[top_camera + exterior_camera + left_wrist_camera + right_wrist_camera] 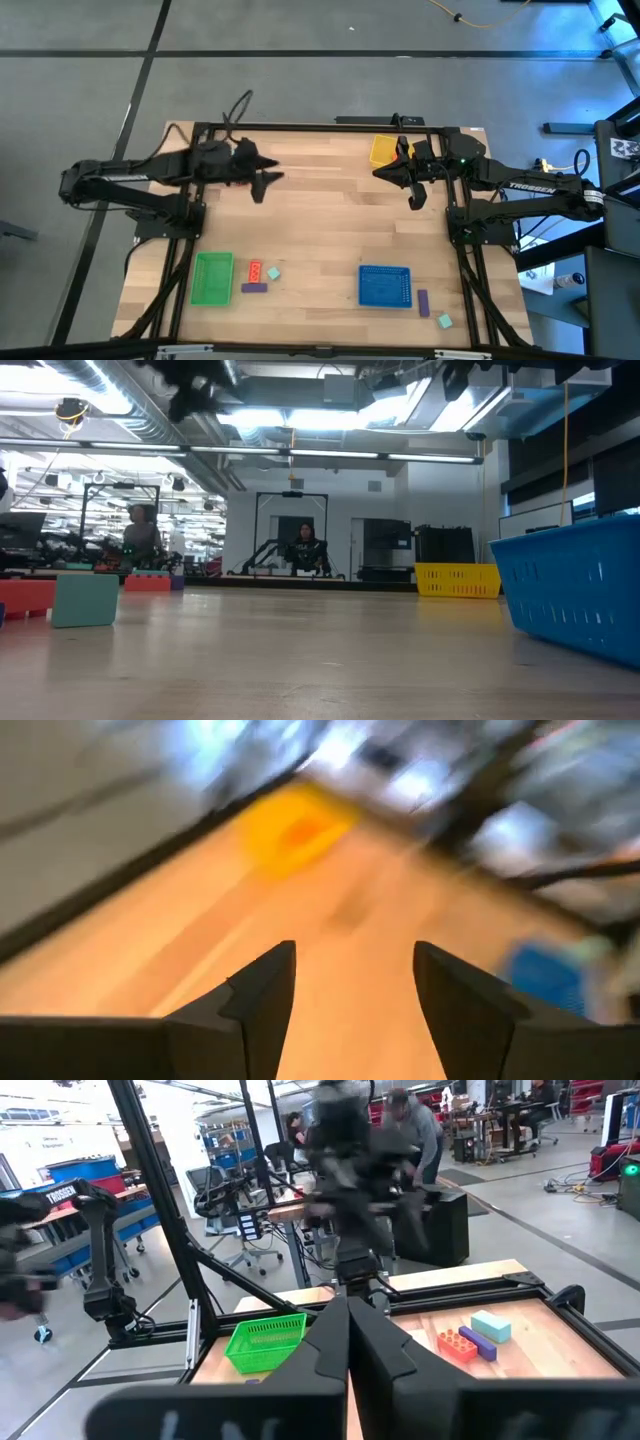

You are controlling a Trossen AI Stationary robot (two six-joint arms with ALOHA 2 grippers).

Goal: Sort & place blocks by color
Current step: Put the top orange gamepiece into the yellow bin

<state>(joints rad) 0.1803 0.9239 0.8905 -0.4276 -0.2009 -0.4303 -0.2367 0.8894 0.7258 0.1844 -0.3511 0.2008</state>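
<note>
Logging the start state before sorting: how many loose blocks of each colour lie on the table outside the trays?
orange-red blocks: 2
purple blocks: 3, one by the green tray, one by the blue tray, one under the left arm
mint-green blocks: 3
Total: 8
The yellow tray is partly hidden, but something orange shows inside it.

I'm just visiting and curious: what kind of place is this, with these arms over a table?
It looks like a robotics lab or workshop. Beyond the wooden table the low view shows another robot rig in a metal frame, the right wrist view shows a person at workbenches, and bare ducts run along the ceiling.
</note>
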